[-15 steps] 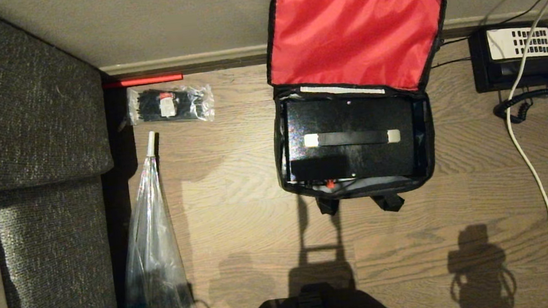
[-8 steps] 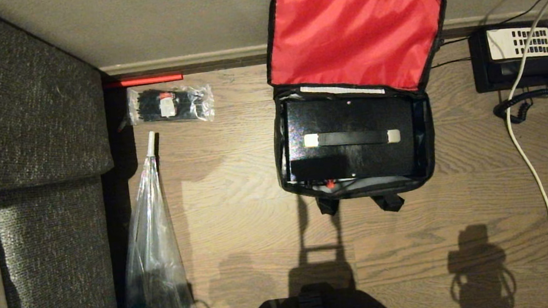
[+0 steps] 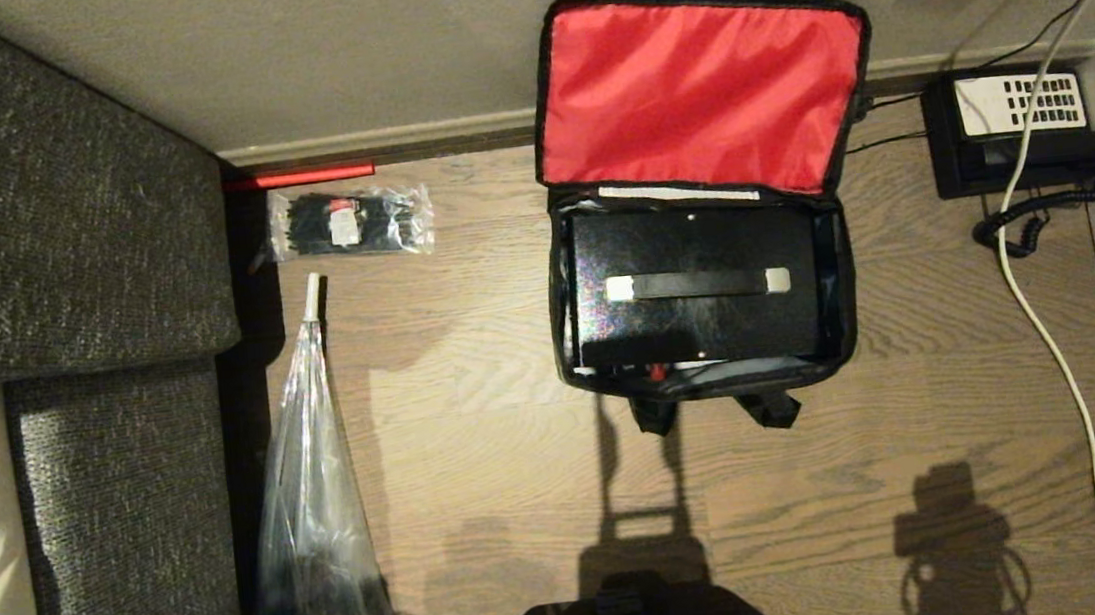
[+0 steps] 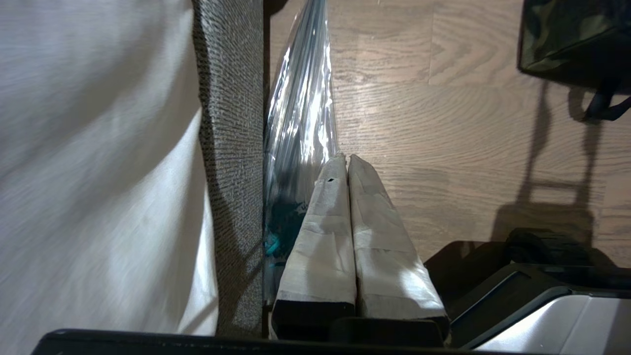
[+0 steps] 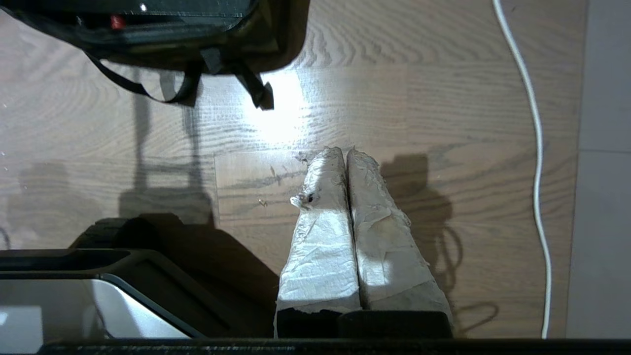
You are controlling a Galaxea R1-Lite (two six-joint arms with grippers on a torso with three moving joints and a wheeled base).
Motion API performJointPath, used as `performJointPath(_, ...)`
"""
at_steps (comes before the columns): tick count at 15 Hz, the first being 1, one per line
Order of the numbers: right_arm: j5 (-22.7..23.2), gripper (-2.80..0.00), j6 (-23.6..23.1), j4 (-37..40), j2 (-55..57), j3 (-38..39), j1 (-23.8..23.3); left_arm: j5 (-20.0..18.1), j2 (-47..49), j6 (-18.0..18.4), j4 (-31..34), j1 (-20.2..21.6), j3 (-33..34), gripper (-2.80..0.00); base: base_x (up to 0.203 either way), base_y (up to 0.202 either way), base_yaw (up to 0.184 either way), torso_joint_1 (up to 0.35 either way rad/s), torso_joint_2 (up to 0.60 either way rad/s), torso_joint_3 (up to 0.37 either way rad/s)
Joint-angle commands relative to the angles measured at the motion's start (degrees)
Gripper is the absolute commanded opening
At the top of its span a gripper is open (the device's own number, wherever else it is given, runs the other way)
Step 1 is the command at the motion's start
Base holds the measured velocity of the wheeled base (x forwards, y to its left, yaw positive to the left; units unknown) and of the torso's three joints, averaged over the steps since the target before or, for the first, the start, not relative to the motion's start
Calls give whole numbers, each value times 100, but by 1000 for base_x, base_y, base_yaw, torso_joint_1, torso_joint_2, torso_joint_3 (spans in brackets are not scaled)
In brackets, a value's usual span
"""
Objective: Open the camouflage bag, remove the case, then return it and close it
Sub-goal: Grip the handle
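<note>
The whole head view has shifted with the camera; nothing on the floor [image 3: 479, 435] has moved. There the camouflage bag [image 3: 853, 263] lies open, the case [image 3: 696, 283] inside. Left wrist view: left claw [image 4: 347, 159] closed, empty. Right wrist view: right claw [image 5: 346, 152] closed, empty.

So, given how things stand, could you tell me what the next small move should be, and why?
Probably bring one arm forward over the camouflage bag. Its red-lined lid stands open and the case lies inside, while the left gripper hangs shut over the edge of the clear umbrella and the right gripper over bare floor, both short of the bag.
</note>
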Motion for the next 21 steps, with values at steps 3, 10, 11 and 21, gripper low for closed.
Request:
performJointPath(3,2,-280,0,-4,-169,70,2,3,-11,-2,0,2,1,-280,0,0,0,1,5,204)
performJointPath(10,2,-280,0,-4,-169,70,2,3,-11,-20,0,2,1,-280,0,0,0,3,4,203)
performJointPath(11,2,-280,0,-4,-169,70,6,3,-11,-20,0,2,1,-280,0,0,0,2,2,210)
performJointPath(21,2,-280,0,-4,-169,70,2,3,-11,-22,2,1,1,-280,0,0,0,3,1,207)
